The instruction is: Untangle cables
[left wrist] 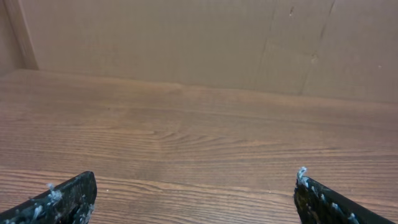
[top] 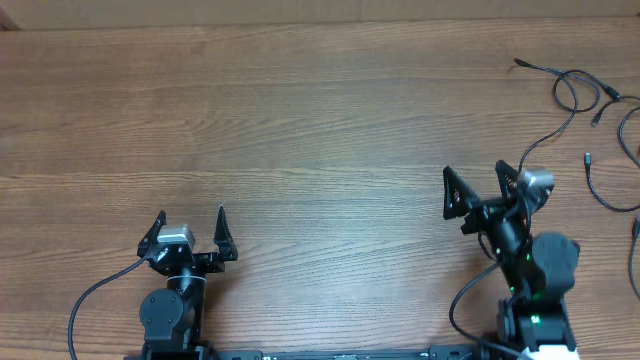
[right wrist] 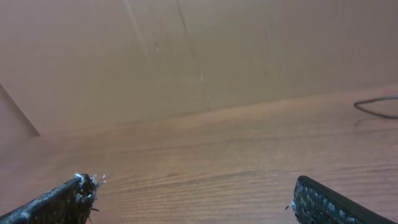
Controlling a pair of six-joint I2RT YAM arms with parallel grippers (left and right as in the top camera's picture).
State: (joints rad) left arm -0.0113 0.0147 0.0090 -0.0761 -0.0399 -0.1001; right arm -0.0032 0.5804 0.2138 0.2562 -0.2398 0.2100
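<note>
The cables (top: 562, 72) lie loose on the wooden table (top: 300, 120) at its far right as thin black strands with small plug ends, one of them forming a loop. Another strand (top: 592, 180) curves just right of my right arm. My right gripper (top: 473, 170) stands open to the left of them and holds nothing. A bit of cable (right wrist: 376, 106) shows at the right edge of the right wrist view, well beyond the open gripper (right wrist: 191, 183). At the front left my left gripper (top: 191, 213) is open and empty, far from the cables; in its own view the left gripper (left wrist: 194, 180) has only bare wood in front of it.
A brown cardboard wall (left wrist: 186, 37) stands along the table's far edge. Both arm bases (top: 170, 315) sit at the front edge, each trailing a thicker black cable of its own. The cables run off the right edge of the overhead view.
</note>
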